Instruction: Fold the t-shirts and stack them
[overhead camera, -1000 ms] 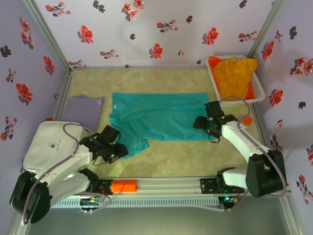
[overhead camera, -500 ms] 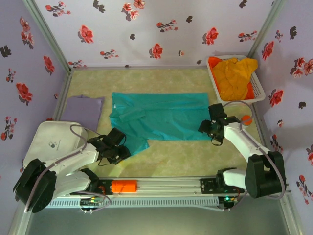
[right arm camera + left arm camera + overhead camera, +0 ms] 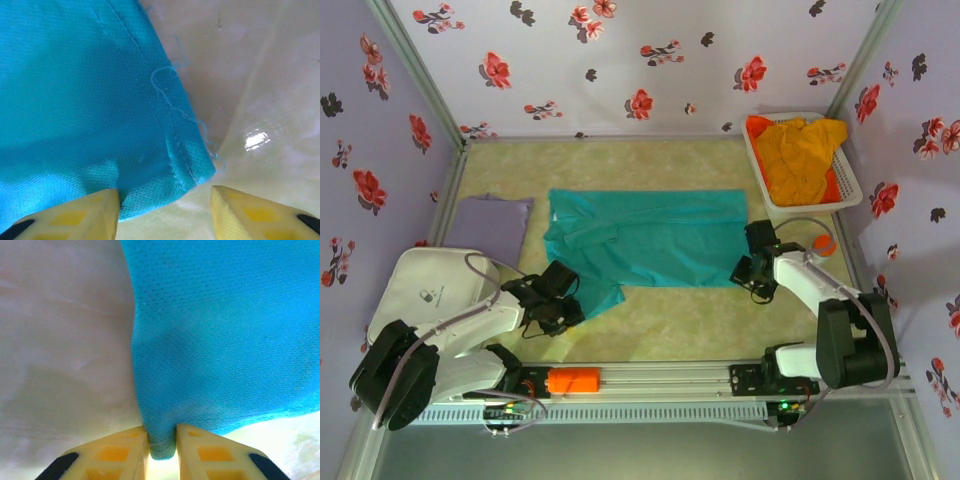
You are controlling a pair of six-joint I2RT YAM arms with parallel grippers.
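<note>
The teal t-shirt [image 3: 645, 238] lies spread across the middle of the table, its near left part bunched into a flap. My left gripper [image 3: 566, 306] is shut on that flap's near corner; the left wrist view shows teal cloth [image 3: 210, 340] pinched between the yellow fingers [image 3: 120, 452]. My right gripper [image 3: 752, 277] stands open at the shirt's near right corner [image 3: 195, 170], which lies between its two fingers [image 3: 80, 215]. A pale lavender t-shirt [image 3: 490, 224] lies folded at the left. Orange-yellow t-shirts [image 3: 802, 150] are heaped in the basket.
The white slatted basket [image 3: 850, 190] stands at the back right. A small orange-capped bottle [image 3: 825, 243] lies just right of my right arm. A white bag [image 3: 420, 295] sits at the near left. An orange cylinder [image 3: 572, 381] rests on the front rail.
My left gripper lowered to the teal flap's near corner and shut on it. My right gripper drew back right and toward the near edge, to the shirt's near right corner.
</note>
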